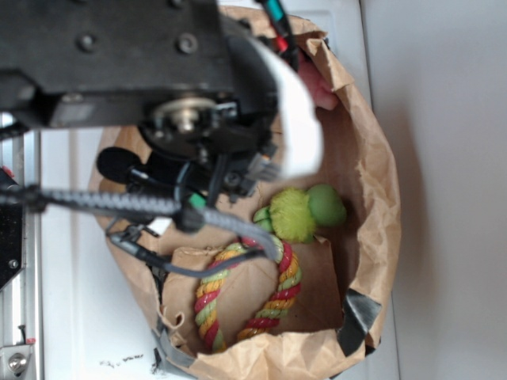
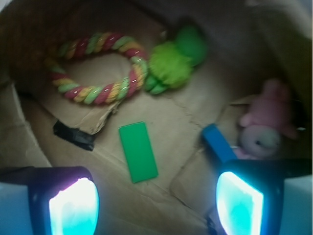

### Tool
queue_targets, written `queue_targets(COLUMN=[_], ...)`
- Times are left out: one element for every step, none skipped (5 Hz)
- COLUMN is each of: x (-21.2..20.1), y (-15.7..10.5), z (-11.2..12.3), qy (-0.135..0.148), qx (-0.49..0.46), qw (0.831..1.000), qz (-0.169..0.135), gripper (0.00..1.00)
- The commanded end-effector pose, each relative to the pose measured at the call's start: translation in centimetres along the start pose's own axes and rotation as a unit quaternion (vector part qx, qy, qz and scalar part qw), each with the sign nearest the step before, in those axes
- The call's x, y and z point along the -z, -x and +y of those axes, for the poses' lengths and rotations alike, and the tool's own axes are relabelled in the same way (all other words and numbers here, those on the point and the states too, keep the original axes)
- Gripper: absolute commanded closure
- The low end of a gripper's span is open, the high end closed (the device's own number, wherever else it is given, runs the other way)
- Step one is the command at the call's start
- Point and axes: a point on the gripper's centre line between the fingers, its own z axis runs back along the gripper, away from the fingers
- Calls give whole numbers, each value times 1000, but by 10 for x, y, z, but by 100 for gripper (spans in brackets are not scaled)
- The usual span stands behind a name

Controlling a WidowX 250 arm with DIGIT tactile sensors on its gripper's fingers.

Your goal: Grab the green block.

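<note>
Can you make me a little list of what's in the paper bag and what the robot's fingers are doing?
container: brown paper bag
target: green block, lying flat on the bag floor, untouched
beside it: blue block, partly hidden behind one finger
toys: rope ring, lime plush toy, pink plush toy
gripper: open, above the bag floor, holding nothing
fingers: one either side of the green block's near end

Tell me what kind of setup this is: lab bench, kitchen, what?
Looks like a robot test rig, not a kitchen: a brown paper bag on a white surface serves as a bin of toys. Inside are a rope ring, a pink plush and the green block, with the gripper open above.
</note>
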Motion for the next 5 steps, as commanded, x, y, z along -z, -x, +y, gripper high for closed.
queue_targets(x=[25,44,56,61,60], y=[-5,-6,-2,1,4], z=[-2,2,-19,-31,-46], qy=[11,33,37,36,37], qx=[29,30,38,60,79], qw=[999,999,998,997,996], qz=[-12,5,18,19,18], gripper=[0,0,0,0,0])
